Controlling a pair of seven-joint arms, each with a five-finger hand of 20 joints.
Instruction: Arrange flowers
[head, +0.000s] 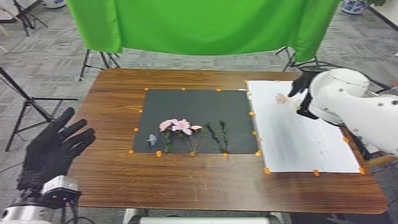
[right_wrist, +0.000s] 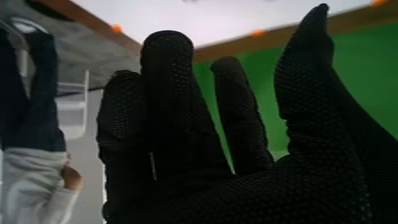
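In the head view my right hand (head: 304, 90) is over the upper part of the white sheet (head: 311, 142), beside a small pale pink flower (head: 282, 98). The right wrist view shows this hand (right_wrist: 191, 130) with its fingers straight and nothing held. My left hand (head: 58, 147) stands open off the table's left edge. On the black mat (head: 182, 107) lie a cluster of pink flowers (head: 180, 125), a small grey-blue flower (head: 152, 139) and two dark green stems (head: 224, 137) side by side.
Orange markers line the edges of the mat and the sheet on the brown table (head: 200, 182). Behind the table hangs a green cloth (head: 204, 27), with thin black stands (head: 34, 112) around.
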